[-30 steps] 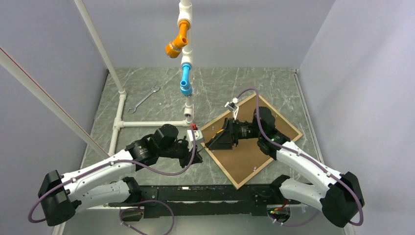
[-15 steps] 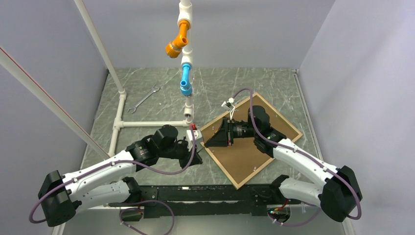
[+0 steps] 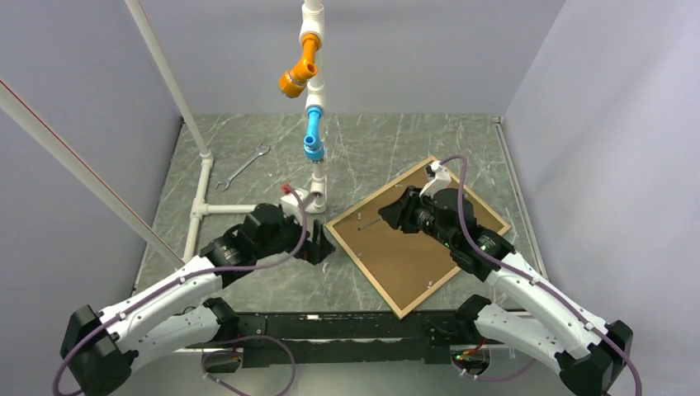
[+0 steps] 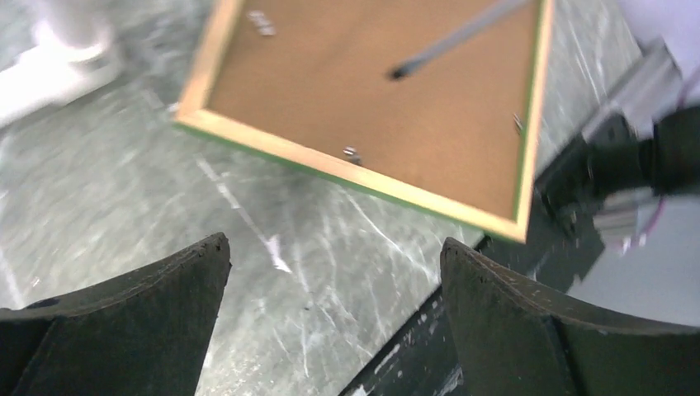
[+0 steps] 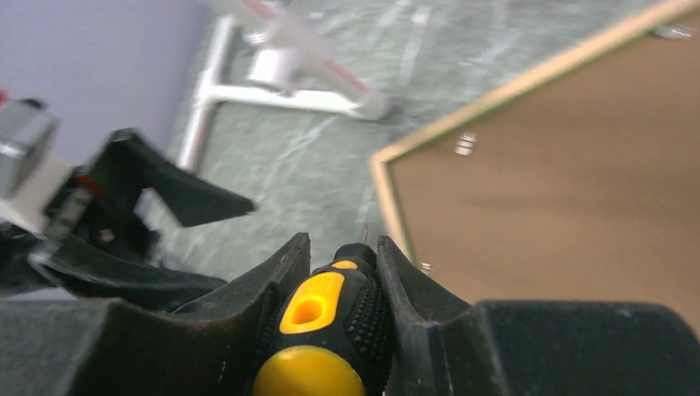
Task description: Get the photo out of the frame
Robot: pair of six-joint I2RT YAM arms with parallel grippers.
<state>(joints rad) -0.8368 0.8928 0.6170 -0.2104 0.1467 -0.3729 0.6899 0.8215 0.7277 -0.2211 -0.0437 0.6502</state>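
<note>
The frame (image 3: 402, 311) lies face down at the table's centre right, its green moulding and light wood edge (image 4: 347, 169) around the brown backing panel (image 3: 413, 247). The photo is hidden under that panel. My right gripper (image 3: 398, 216) hovers over the frame's far left part, shut on a screwdriver with a yellow and black handle (image 5: 330, 322). Its thin shaft (image 4: 462, 33) points out over the backing. My left gripper (image 3: 318, 245) stands open and holds nothing, above bare table just left of the frame's corner.
Small metal clips (image 4: 352, 153) sit along the frame's inner edge. A white pipe assembly (image 3: 248, 208) lies on the table at the left, with a wrench (image 3: 242, 167) behind it. A pipe with orange and blue fittings (image 3: 312, 136) stands up near the middle.
My right gripper has closed on the screwdriver and moved forward and a little to the right over the backing. My left gripper has opened wide and moved forward and slightly to the left.
</note>
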